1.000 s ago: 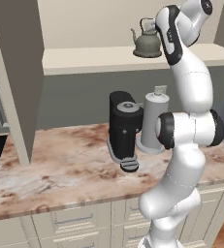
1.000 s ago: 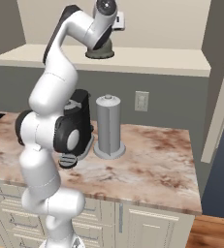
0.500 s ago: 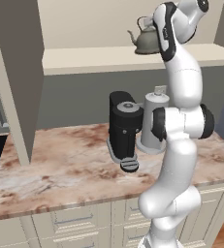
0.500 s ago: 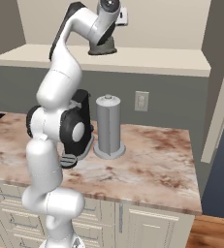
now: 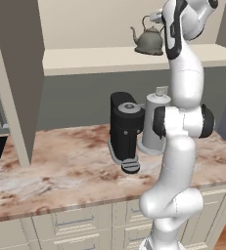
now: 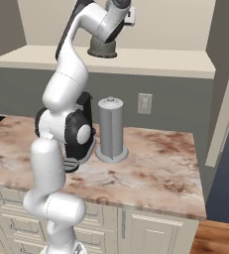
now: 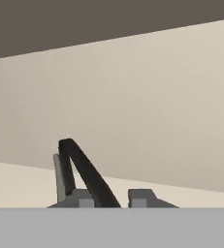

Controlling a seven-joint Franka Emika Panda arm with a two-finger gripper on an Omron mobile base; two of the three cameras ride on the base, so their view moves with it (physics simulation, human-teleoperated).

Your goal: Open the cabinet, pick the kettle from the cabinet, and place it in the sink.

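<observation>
dull metal kettle (image 5: 148, 40), glossy marbled counter (image 5: 70, 171)

- The arm (image 5: 180, 146) is showing glossy white rounded segments.
- Dark joint caps are sitting at its elbow and shoulder.
- Small grey finger tips (image 7: 141, 197) are showing.

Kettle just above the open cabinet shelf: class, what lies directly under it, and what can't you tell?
The kettle hangs just above the cabinet's cream shelf. Its right side is covered by the arm, so contact with the fingers can't be seen there.

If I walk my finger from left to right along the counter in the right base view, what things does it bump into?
The robot arm, then the black coffee machine tucked behind it, then the grey paper towel holder, then the wall outlet behind the counter.
</observation>
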